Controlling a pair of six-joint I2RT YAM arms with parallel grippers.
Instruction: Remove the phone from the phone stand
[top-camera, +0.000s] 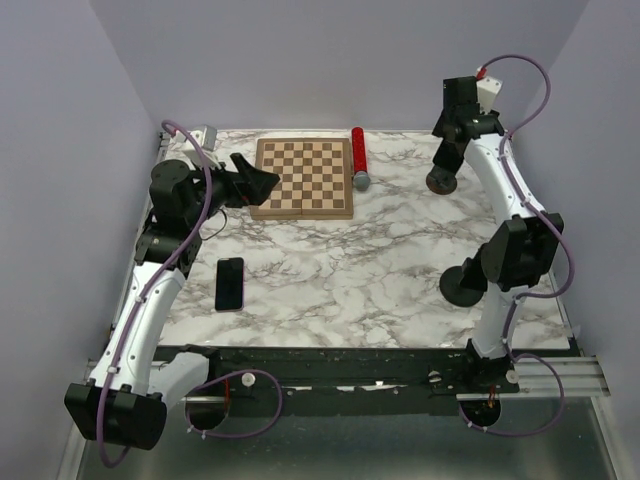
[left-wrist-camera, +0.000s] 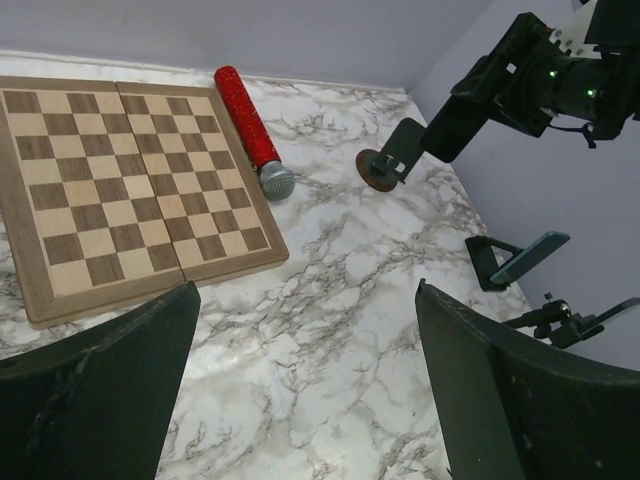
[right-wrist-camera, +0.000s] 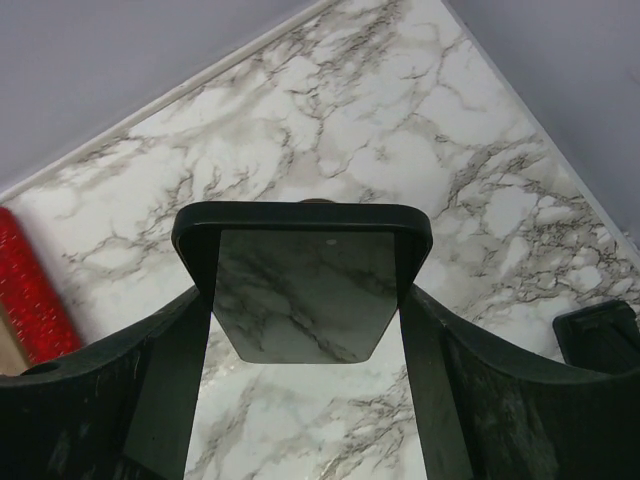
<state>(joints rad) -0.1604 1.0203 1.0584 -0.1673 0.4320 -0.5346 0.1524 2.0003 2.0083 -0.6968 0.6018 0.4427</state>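
Observation:
The black phone (top-camera: 229, 283) lies flat on the marble table at the front left, apart from both grippers. The phone stand (top-camera: 440, 182), a round base, is at the back right and carries no phone. My right gripper (top-camera: 458, 138) is shut on the sides of another phone, lifted off the stand, as the right wrist view (right-wrist-camera: 305, 300) shows. The stand also shows in the left wrist view (left-wrist-camera: 380, 170). My left gripper (top-camera: 262, 182) is open and empty by the chessboard's left edge, with bare marble between its fingers (left-wrist-camera: 100, 390).
A wooden chessboard (top-camera: 303, 177) lies at the back centre with a red glitter microphone (top-camera: 358, 158) along its right side. A second dark stand-like object (top-camera: 462, 285) sits under the right arm's elbow and shows in the left wrist view (left-wrist-camera: 510, 258). Walls close in left, back and right.

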